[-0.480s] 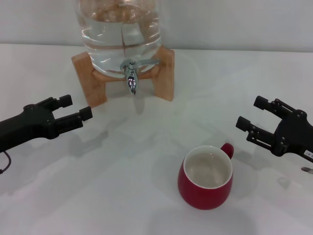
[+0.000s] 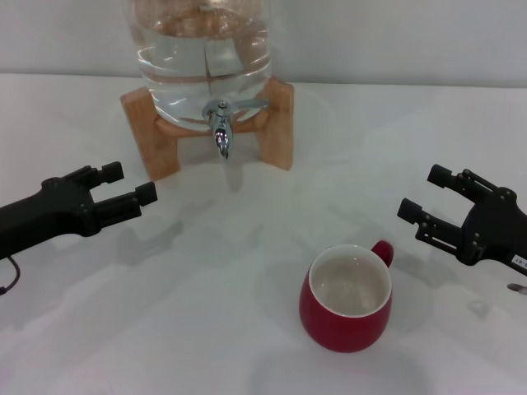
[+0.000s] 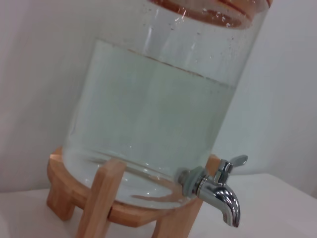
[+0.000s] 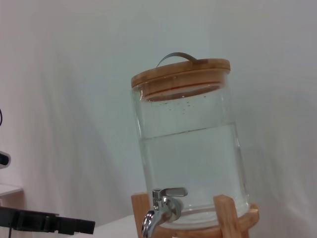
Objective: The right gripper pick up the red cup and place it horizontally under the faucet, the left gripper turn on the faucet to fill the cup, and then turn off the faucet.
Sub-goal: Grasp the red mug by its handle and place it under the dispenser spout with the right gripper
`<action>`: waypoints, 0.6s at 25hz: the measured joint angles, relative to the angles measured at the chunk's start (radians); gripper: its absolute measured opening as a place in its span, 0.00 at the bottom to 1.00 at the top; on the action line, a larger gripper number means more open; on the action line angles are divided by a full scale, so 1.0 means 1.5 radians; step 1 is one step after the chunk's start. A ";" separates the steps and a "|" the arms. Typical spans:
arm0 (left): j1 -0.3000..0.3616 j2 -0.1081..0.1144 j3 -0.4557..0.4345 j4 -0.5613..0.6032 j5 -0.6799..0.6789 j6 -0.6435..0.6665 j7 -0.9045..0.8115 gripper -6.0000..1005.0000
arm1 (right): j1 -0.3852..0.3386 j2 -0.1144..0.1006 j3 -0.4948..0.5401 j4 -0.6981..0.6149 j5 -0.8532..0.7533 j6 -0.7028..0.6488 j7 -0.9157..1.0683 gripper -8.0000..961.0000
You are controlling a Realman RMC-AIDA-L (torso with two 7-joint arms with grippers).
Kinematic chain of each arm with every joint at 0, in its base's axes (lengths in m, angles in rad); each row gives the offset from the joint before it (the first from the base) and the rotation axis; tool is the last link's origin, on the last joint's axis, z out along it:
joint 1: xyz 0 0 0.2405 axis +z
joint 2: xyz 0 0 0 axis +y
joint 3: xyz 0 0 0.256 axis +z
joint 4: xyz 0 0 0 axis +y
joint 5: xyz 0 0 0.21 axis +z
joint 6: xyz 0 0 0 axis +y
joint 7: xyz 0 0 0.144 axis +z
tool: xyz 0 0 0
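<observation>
The red cup (image 2: 347, 300) stands upright on the white table, front centre-right, its cream inside showing and its handle toward the back right. The chrome faucet (image 2: 221, 125) sticks out of the clear water jug (image 2: 203, 53) at the back; it also shows in the left wrist view (image 3: 218, 191) and the right wrist view (image 4: 159, 210). My right gripper (image 2: 420, 200) is open and empty, right of the cup and apart from it. My left gripper (image 2: 129, 183) is open and empty at the left, in front of and left of the faucet.
The jug rests on a wooden stand (image 2: 278, 123) with legs on each side of the faucet. The jug has a wooden lid (image 4: 181, 74) with a metal handle. The other arm's gripper shows low in the right wrist view (image 4: 47, 222).
My left gripper has barely moved. The right gripper and the cup have barely moved.
</observation>
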 joint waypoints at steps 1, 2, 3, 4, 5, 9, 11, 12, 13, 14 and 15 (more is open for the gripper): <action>0.000 0.000 0.000 0.000 0.002 0.000 0.000 0.88 | 0.000 0.000 0.000 0.000 0.001 0.001 0.000 0.81; 0.000 0.000 0.000 0.000 0.004 0.000 0.000 0.88 | 0.000 0.000 0.000 0.000 0.001 0.001 0.000 0.81; 0.000 0.000 0.000 0.000 0.005 0.000 0.000 0.88 | 0.000 -0.001 0.000 0.000 0.001 0.002 0.000 0.81; 0.000 0.000 0.000 0.000 0.007 0.000 0.000 0.88 | 0.000 -0.001 0.000 0.000 0.001 0.002 0.000 0.81; 0.000 0.000 0.000 0.000 0.010 0.000 0.000 0.88 | 0.001 -0.001 0.000 0.000 0.001 0.002 0.000 0.81; 0.007 0.000 -0.002 0.000 0.016 0.000 0.000 0.88 | 0.001 -0.005 0.000 -0.001 -0.001 -0.001 -0.007 0.81; 0.010 0.000 -0.002 -0.001 0.016 0.002 0.000 0.88 | -0.003 -0.012 0.000 -0.006 -0.001 -0.002 -0.015 0.81; 0.011 0.000 -0.003 -0.001 0.016 0.001 0.000 0.88 | -0.006 -0.015 0.000 -0.008 -0.001 -0.003 -0.020 0.81; 0.012 0.000 -0.003 -0.001 0.016 0.001 0.000 0.88 | -0.011 -0.018 0.000 -0.010 -0.001 -0.003 -0.029 0.81; 0.013 0.000 -0.003 -0.001 0.016 0.001 0.000 0.88 | -0.017 -0.019 0.000 -0.010 -0.001 -0.004 -0.040 0.81; 0.013 0.000 -0.004 -0.001 0.016 0.001 0.000 0.88 | -0.022 -0.020 0.000 -0.012 -0.001 -0.004 -0.053 0.81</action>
